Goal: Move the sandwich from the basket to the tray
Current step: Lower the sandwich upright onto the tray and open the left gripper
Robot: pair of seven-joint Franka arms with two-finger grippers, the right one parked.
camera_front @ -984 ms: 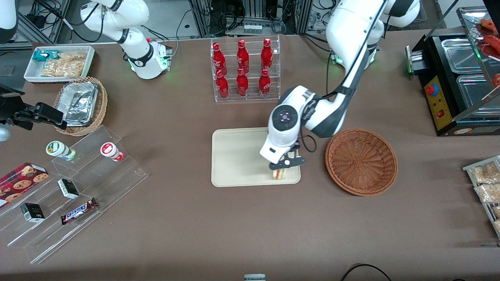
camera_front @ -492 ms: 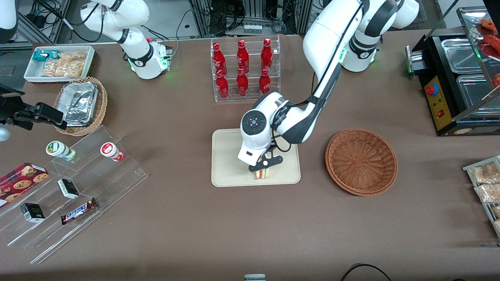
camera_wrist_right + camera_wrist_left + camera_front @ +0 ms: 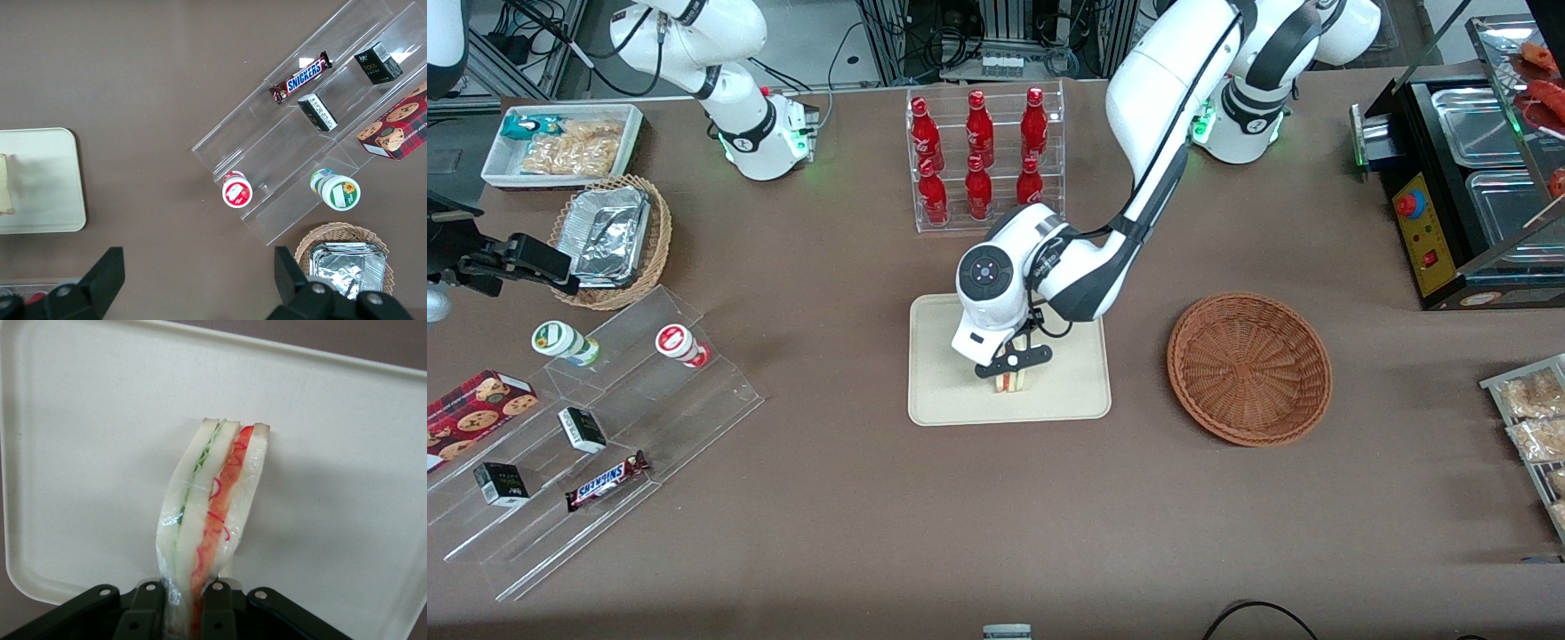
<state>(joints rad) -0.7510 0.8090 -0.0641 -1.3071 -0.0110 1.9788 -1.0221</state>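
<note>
- Tool [image 3: 1011,372]: on the working arm, low over the tray; its two fingers [image 3: 148,608] pinch the sandwich by one end.
- Sandwich [image 3: 212,513]: pale bread wedge with green and red filling stripes, held on edge above the middle of the tray, in the part nearer the front camera.
- Tray [image 3: 947,391]: cream, rounded corners, low rim; flat on the table.
- Basket [image 3: 1249,368]: reddish-brown wicker bowl, beside the tray toward the working arm's end of the table, apart from it.
- Table [image 3: 871,516]: brown cloth-like surface carrying everything listed.
- Bottle rack [image 3: 985,160]: clear tiered stand of red bottles, farther from the front camera than the tray.
- Clear stepped shelf [image 3: 605,427]: toward the parked arm's end, carrying cups, small boxes and a Snickers bar [image 3: 607,481].
- Tan wicker basket [image 3: 657,250]: holds foil containers, near the white bin [image 3: 560,147] of snack packets.
- Room: cables and metal racks along the table's edge farthest from the front camera.
</note>
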